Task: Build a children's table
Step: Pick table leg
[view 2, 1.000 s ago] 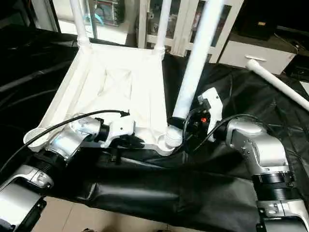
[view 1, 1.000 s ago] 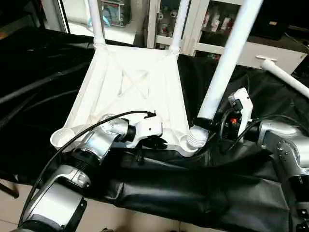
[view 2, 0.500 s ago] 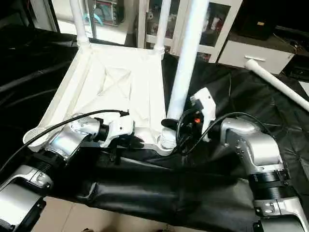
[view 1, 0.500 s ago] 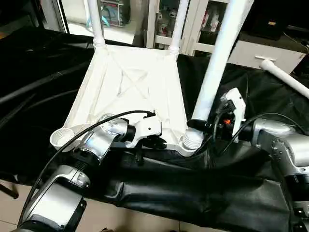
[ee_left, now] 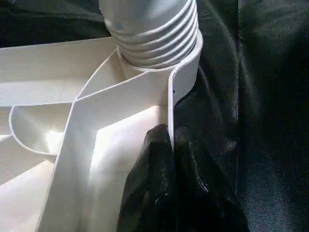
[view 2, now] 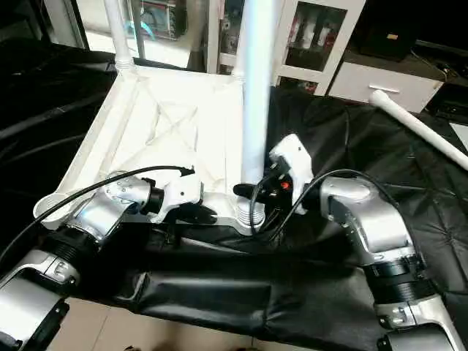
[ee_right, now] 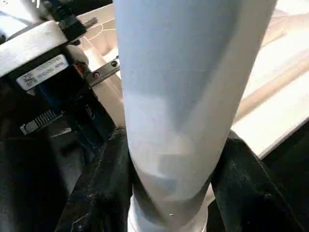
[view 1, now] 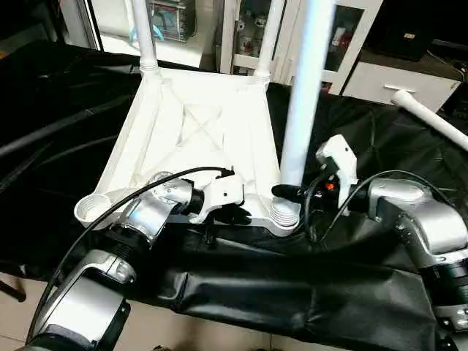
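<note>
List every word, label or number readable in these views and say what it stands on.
No text can be read.
White sticker with a square code and small print, on the pale housing of the left gripper: too small and blurred to read.
White plastic ribbed tabletop and white tube leg: no markings.

- White tabletop, X-ribbed on its underside
- White legs, ribbed ends at the tabletop's corner sockets
- Black cloth under the tabletop, glossy
- Silver forearms, white housings, black fingers at the tabletop's near rim
</note>
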